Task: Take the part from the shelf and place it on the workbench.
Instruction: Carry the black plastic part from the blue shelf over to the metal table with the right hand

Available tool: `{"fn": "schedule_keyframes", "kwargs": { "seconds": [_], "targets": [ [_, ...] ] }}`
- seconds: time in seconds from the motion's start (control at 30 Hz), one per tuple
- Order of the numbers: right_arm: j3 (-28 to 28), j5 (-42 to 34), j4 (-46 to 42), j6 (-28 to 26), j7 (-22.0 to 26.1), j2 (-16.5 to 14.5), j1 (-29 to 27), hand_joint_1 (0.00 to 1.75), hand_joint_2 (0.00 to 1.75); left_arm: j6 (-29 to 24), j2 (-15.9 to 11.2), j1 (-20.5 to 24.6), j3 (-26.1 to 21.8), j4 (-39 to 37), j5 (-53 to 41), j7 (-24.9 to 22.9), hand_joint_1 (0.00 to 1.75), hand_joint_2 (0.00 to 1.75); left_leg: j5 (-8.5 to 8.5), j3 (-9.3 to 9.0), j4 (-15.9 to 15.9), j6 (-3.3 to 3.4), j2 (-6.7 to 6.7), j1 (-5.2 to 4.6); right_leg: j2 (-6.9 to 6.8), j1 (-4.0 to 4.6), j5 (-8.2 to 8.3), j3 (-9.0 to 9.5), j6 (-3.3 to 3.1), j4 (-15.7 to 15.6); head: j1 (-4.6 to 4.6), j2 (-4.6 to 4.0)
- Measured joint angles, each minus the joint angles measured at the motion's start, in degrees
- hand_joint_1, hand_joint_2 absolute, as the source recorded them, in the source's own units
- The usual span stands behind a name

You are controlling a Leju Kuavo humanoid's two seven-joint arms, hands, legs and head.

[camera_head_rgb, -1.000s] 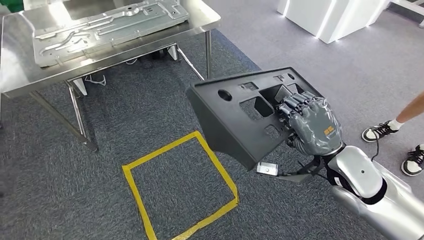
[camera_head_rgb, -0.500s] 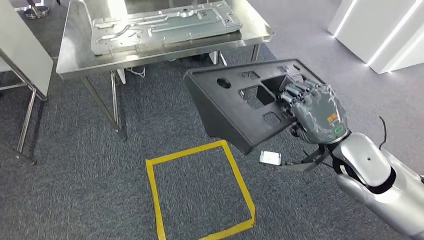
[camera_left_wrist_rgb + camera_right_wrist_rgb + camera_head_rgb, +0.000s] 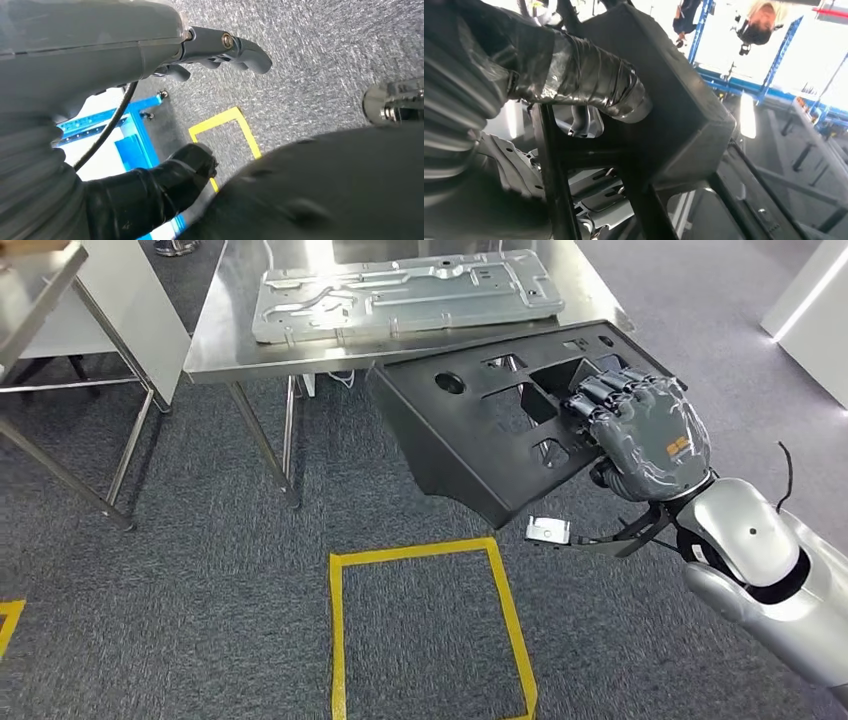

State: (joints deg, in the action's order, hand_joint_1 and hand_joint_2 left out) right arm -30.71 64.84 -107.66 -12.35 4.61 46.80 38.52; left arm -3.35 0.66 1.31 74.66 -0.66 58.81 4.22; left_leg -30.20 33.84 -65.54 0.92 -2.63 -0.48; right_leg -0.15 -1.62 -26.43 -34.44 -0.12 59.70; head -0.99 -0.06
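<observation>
The workbench (image 3: 215,350) carrying a metal panel (image 3: 400,295) sits upper middle, nearer than before as the view has shifted, and beside its front edge the black part (image 3: 480,430) hangs tilted over carpet, gripped by the right hand (image 3: 645,435) at its right end

the head view is bright and evenly lit, with strong glare on the steel workbench (image 3: 220,350). the left wrist view is blurred on the near dark body. the right wrist view is overexposed behind, and the part (image 3: 664,100) stays dark.
</observation>
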Motion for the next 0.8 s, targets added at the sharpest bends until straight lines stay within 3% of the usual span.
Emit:
{"fn": "schedule_keyframes", "kwargs": {
  "seconds": [0.03,0.1,0.13,0.17,0.27,0.3,0.33,0.4,0.47,0.53,0.57,0.63,0.67,0.7,0.8],
  "targets": [
    [0.0,-0.5,0.0,0.5,0.0,0.1,0.4,1.75,1.75,0.0,0.0,0.1,0.0,0.0,0.0,0.0,0.0,1.75,-1.09,2.05,-3.1,-0.3,1.24,0.12,-0.38,0.09,-0.31,0.4,-0.23,-0.1,-0.02,0.0],
    [-0.1,-1.8,0.1,1.8,0.4,0.4,1.1,1.75,1.75,0.1,0.0,0.2,0.0,0.0,0.0,-0.1,0.0,1.75,-3.47,6.26,-8.2,-0.7,2.05,0.5,-1.04,0.2,-1.06,1.18,-0.36,-0.2,-0.02,0.0],
    [-0.2,-2.7,0.2,2.2,0.9,0.6,1.3,1.75,1.75,0.1,0.0,0.1,0.0,0.0,0.0,-0.1,0.0,1.75,-3.67,7.44,-8.8,-0.74,2.21,0.61,-1.36,0.22,-1.54,1.7,-0.31,-0.2,-0.03,0.0],
    [-0.3,-4.0,0.2,2.3,1.8,0.8,1.4,1.75,1.75,0.2,0.0,0.1,0.1,0.0,0.0,-0.1,0.0,1.75,-2.75,7.72,-7.6,-0.63,2.33,0.66,-1.62,0.24,-2.05,2.34,-0.24,-0.2,-0.03,-0.01],
    [-0.3,-8.0,0.2,1.6,4.7,1.0,1.7,1.75,1.75,0.4,-0.2,-0.2,0.3,0.0,0.0,-0.1,0.0,1.75,4.92,5.31,2.1,0.26,2.73,0.46,-2.16,0.33,-3.56,4.13,0.06,-0.3,-0.01,0.0],
    [-0.3,-8.7,0.2,1.4,5.1,1.0,1.7,1.75,1.75,0.4,-0.3,-0.3,0.3,0.0,0.0,-0.1,0.0,1.75,6.75,4.76,4.3,0.48,2.85,0.35,-2.23,0.36,-3.84,4.41,0.13,-0.3,0.0,0.01],
    [-0.3,-9.0,0.2,1.3,5.2,1.0,1.7,1.75,1.75,0.4,-0.4,-0.4,0.3,0.0,0.0,-0.1,0.0,1.75,7.65,4.63,5.3,0.59,2.95,0.25,-2.25,0.39,-3.98,4.48,0.17,-0.3,0.01,0.01],
    [-0.4,-9.2,0.2,1.3,5.3,1.0,1.7,1.75,1.75,0.4,-0.4,-0.3,0.3,0.0,0.0,-0.1,0.0,1.75,7.32,4.71,5.1,0.57,2.93,0.14,-2.23,0.44,-4.04,4.72,0.25,-0.2,0.02,0.01],
    [-0.3,-10.2,0.0,1.6,5.6,1.0,1.9,1.75,1.75,0.5,-0.4,-0.2,0.5,0.0,0.0,0.0,0.0,1.75,6.65,3.58,6.0,1.19,2.72,0.1,-1.96,0.44,-3.86,5.06,1.17,0.5,0.03,-0.01],
    [-0.2,-11.4,-0.2,2.8,5.2,1.0,2.4,1.75,1.75,0.4,-0.5,-0.1,0.8,0.0,0.0,0.0,0.0,1.75,6.03,1.51,7.4,2.18,2.35,0.23,-1.1,0.31,-4.39,3.46,2.19,4.5,0.03,-0.01],
    [-0.1,-11.7,-0.2,3.5,4.7,0.9,2.6,1.75,1.75,0.4,-0.5,0.0,0.8,0.0,0.0,0.0,0.0,1.75,5.76,0.62,7.8,2.45,2.14,0.31,-0.63,0.23,-5.56,1.52,2.39,7.9,0.04,-0.01],
    [0.0,-11.9,-0.2,4.5,3.8,0.7,2.7,1.75,1.75,0.2,-0.4,0.2,0.9,0.0,0.0,0.1,0.0,1.75,4.98,-0.03,7.8,2.6,1.75,0.21,-0.26,0.26,-8.52,-2.82,2.64,13.4,0.03,-0.01],
    [0.1,-11.9,-0.1,4.8,3.6,0.6,2.6,1.75,1.75,0.1,-0.4,0.2,1.0,0.0,0.0,0.1,0.0,1.75,4.52,-0.46,7.7,2.59,1.54,0.16,-0.2,0.3,-9.06,-4.21,2.69,14.2,0.03,-0.01],
    [0.1,-12.0,-0.1,5.0,3.4,0.5,2.6,1.75,1.75,0.1,-0.3,0.1,1.0,0.0,0.0,0.1,0.0,1.75,4.01,-0.97,7.5,2.56,1.35,0.12,-0.17,0.33,-8.47,-4.79,2.64,13.4,0.03,-0.01],
    [0.5,-12.1,0.0,5.4,3.1,0.3,2.6,1.75,1.75,0.0,-0.3,0.0,1.1,0.0,0.2,0.1,0.0,1.75,2.23,-2.76,7.1,2.21,0.89,0.08,-0.03,0.5,-0.98,-3.14,2.05,3.9,0.0,0.0]
  ]
}}
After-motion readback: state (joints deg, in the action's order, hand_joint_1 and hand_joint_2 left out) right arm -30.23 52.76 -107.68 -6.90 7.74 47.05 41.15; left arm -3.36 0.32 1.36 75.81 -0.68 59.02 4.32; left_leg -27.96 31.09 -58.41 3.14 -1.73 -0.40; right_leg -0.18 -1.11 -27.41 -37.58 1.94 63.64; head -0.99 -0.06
